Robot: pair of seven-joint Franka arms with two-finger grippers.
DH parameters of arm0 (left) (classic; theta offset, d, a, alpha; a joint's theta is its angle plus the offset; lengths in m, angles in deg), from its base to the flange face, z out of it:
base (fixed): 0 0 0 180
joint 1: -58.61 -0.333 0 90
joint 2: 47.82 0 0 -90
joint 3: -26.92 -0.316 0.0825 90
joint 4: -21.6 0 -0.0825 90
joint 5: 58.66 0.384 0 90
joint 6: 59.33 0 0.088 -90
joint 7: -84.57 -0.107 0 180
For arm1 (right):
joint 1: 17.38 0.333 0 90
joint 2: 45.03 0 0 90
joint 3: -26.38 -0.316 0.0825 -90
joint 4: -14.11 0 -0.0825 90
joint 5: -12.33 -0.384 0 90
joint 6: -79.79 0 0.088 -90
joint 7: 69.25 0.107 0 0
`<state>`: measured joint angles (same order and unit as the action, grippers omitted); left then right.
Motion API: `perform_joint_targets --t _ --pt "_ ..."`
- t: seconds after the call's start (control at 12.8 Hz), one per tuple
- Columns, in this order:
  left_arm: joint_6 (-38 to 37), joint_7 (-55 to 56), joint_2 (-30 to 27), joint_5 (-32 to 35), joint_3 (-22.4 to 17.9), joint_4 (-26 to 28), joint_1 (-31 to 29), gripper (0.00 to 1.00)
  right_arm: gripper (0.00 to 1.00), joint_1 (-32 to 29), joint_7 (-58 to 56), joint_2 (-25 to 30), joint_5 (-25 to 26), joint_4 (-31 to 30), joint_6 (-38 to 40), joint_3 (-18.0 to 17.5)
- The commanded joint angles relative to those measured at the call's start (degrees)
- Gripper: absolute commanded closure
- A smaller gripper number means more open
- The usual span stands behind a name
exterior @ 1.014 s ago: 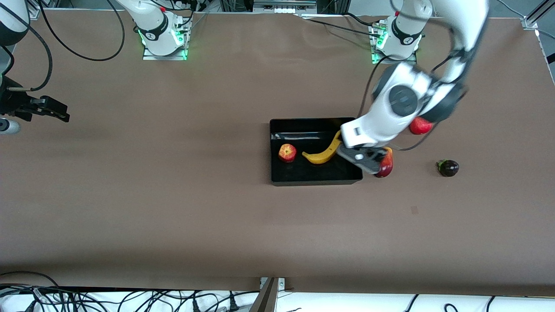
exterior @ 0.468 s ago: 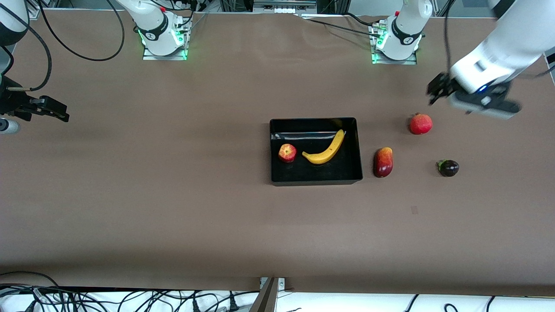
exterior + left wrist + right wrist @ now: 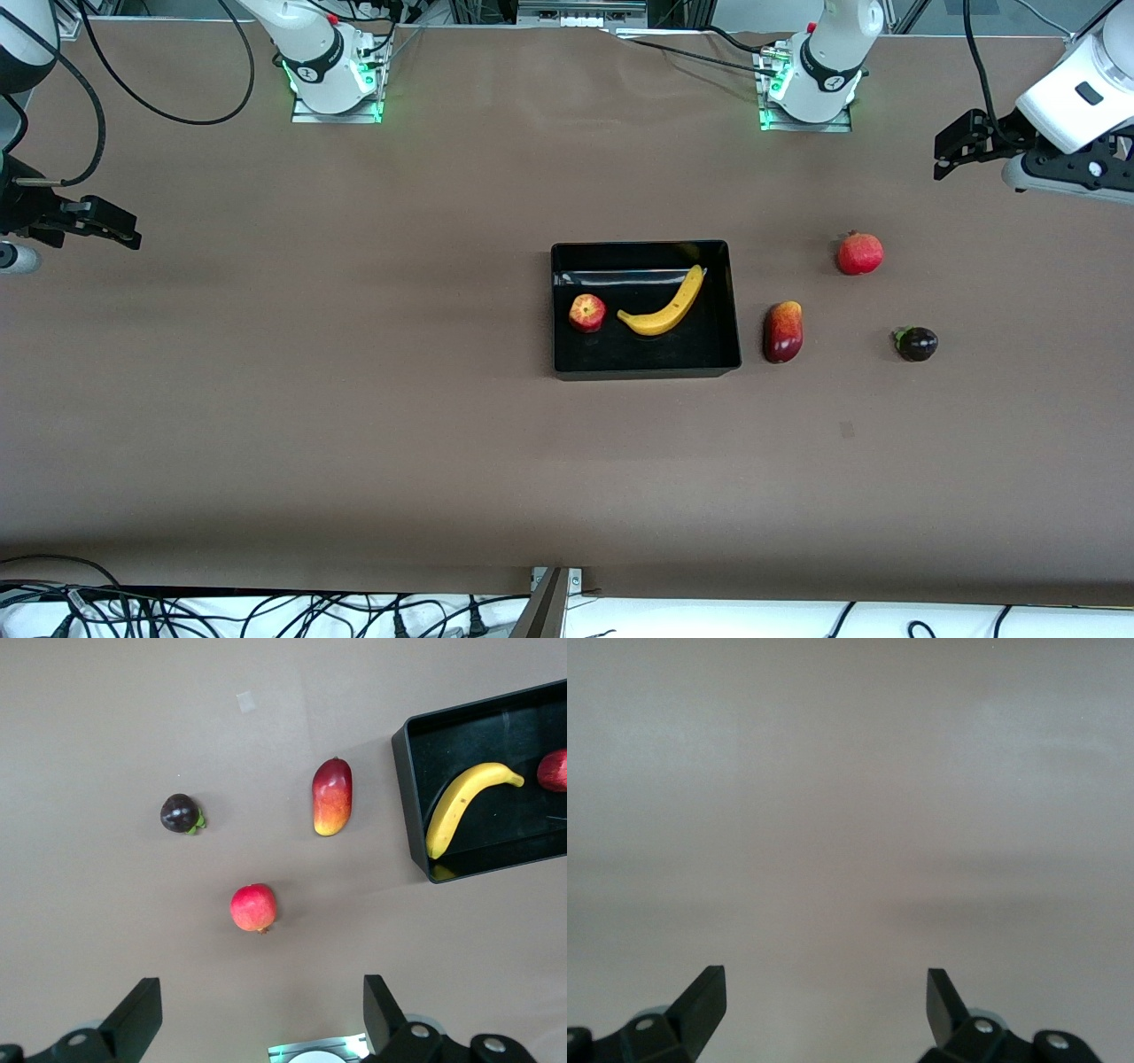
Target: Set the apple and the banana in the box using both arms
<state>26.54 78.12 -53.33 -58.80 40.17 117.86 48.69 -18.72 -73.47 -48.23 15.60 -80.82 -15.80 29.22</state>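
The black box (image 3: 733,301) stands mid-table. The apple (image 3: 587,313) and the banana (image 3: 666,306) lie inside it, side by side and just apart. In the left wrist view the box (image 3: 403,771), banana (image 3: 461,804) and the apple's edge (image 3: 555,771) show too. My left gripper (image 3: 950,152) is open and empty, high over the left arm's end of the table; its fingertips (image 3: 142,1014) frame bare table. My right gripper (image 3: 120,232) is open and empty over the right arm's end; in its wrist view its fingertips (image 3: 704,999) frame bare table.
Outside the box lie a dark-red-and-orange mango-like fruit (image 3: 783,331) right beside the box wall, a red pomegranate (image 3: 859,253) and a small dark purple fruit (image 3: 916,344), all toward the left arm's end. They show in the left wrist view: mango (image 3: 332,796), pomegranate (image 3: 253,907), purple fruit (image 3: 180,812).
My left gripper has risen off the banana in the box and swung away to the left arm's end of the table. The banana stays in the box. The right arm has not moved.
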Motion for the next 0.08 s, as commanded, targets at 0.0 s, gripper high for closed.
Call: perform_joint_targets --t 0.0 --pt "-1.7 -0.3 1.1 -1.1 0.4 -2.2 -0.8 0.00 0.00 0.1 0.3 0.0 -0.1 0.8 0.9 0.1"
